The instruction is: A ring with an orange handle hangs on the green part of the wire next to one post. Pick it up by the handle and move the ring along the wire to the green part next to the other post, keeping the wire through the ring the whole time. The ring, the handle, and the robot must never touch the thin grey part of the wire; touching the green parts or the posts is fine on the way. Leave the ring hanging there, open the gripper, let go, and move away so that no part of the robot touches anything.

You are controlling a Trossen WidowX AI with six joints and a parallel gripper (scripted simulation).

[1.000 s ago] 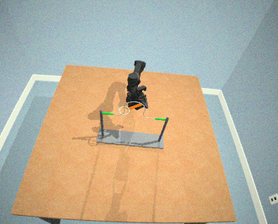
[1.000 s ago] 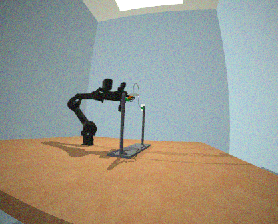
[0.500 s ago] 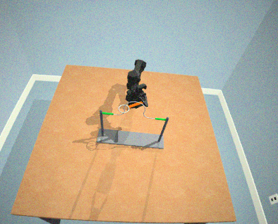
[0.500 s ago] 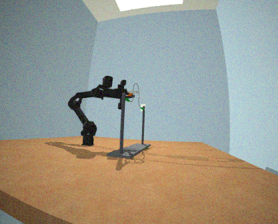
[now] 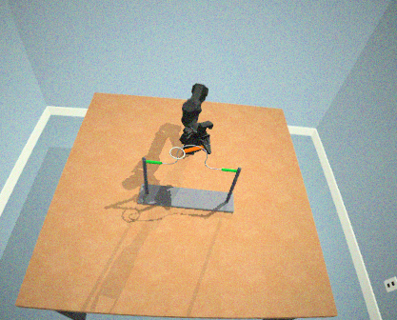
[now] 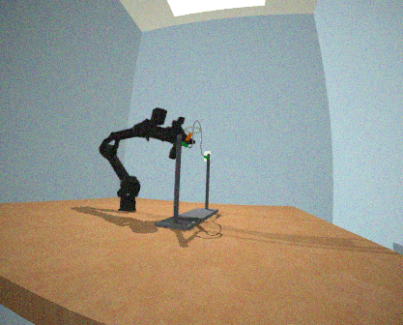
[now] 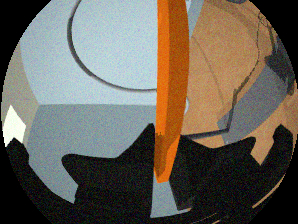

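Observation:
The ring (image 5: 169, 152) is at the rising left part of the thin grey wire (image 5: 206, 163) (image 6: 201, 137), right of the left green part (image 5: 154, 162). The wire crosses the ring's outline; threading and contact are too small to tell. The orange handle (image 5: 193, 150) (image 6: 188, 136) (image 7: 172, 65) points right from the ring in the top view. My gripper (image 5: 199, 149) (image 7: 154, 127) is shut on the handle, on the arm's side of the wire. The other green part (image 5: 229, 170) is by the right post (image 5: 233, 185).
The left post (image 5: 146, 177) (image 6: 178, 179) and the right one stand on a grey base (image 5: 196, 198) (image 6: 202, 214) on the wooden table (image 5: 270, 257). The wire arches up between them, close to my gripper in the top view. My arm (image 5: 191, 111) (image 6: 115, 155) reaches in from behind.

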